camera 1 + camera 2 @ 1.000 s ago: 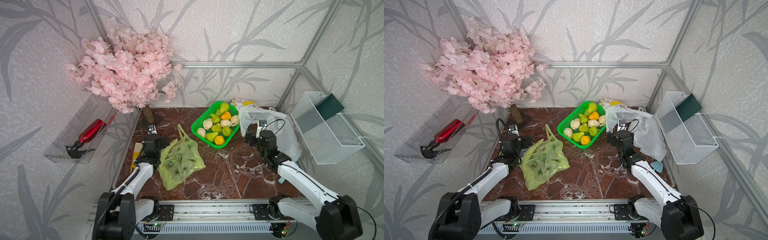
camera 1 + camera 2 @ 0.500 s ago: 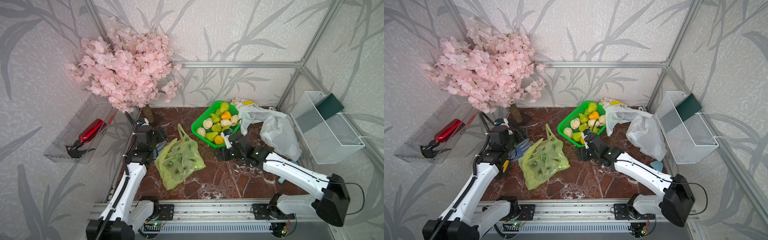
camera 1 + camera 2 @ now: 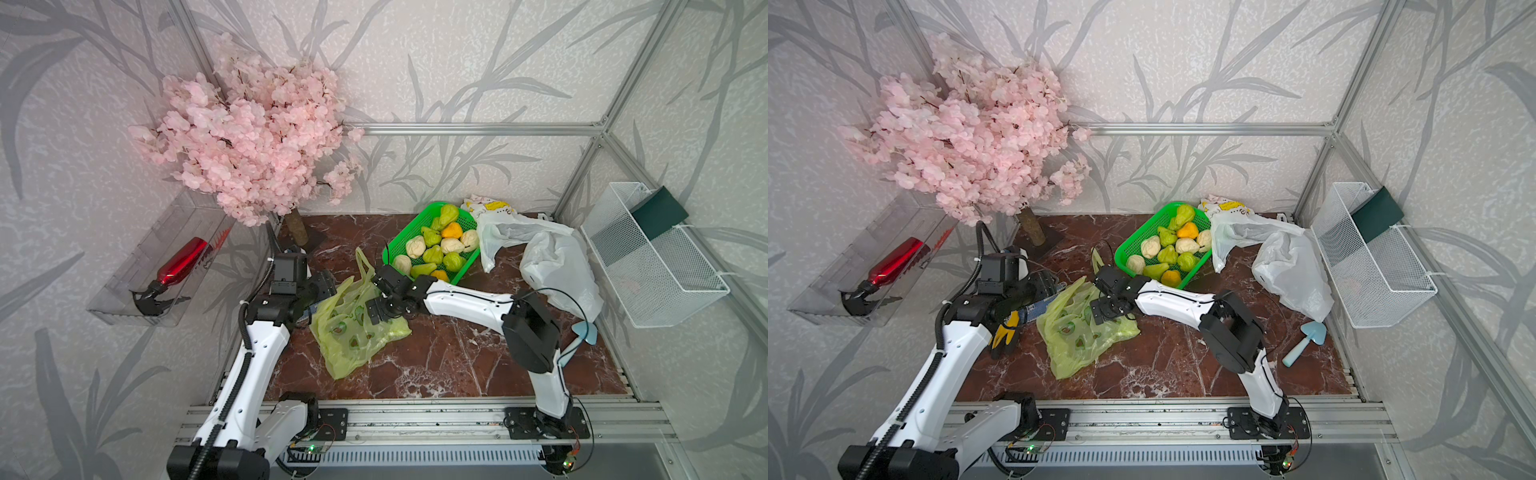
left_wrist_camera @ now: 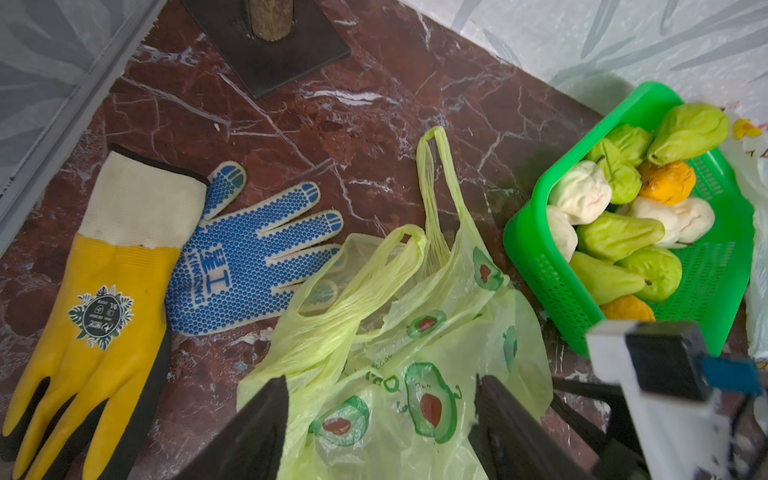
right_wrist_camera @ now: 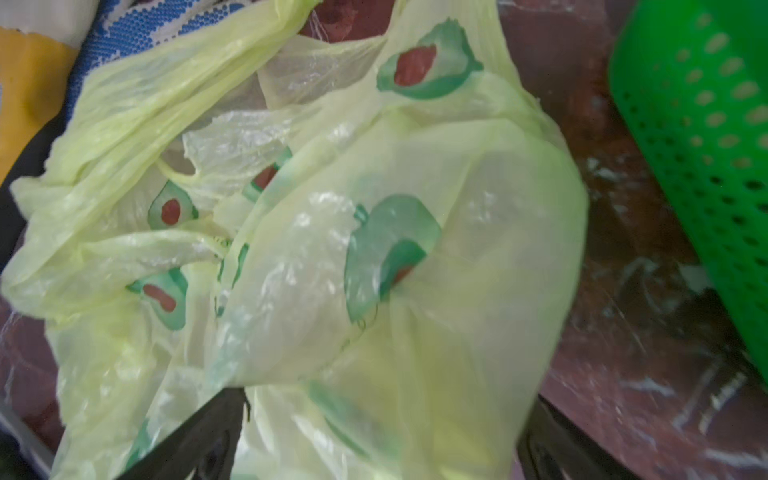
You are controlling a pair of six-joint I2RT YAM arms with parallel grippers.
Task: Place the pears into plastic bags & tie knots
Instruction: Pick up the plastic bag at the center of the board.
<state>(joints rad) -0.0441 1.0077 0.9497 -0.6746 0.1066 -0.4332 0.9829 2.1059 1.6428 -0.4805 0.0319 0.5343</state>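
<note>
On the marbled counter (image 3: 436, 365), the left claw (image 4: 382, 386) hangs spread over the limp yellow-green bag (image 3: 353, 332) at centre-left. The right claw (image 5: 386, 399), spread too, straddles its other side. The pears (image 3: 432, 237) lie in the green basket (image 3: 389, 252), upper right. Opening the bag seems in hand; next, each claw must pinch a handle.

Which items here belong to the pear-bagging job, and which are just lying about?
Job: pears, green basket holding them, yellow-green bag, white bags.
Lying about: yellow glove, blue-dotted glove, blossom tree, red spray bottle, blue trowel, wire basket.
</note>
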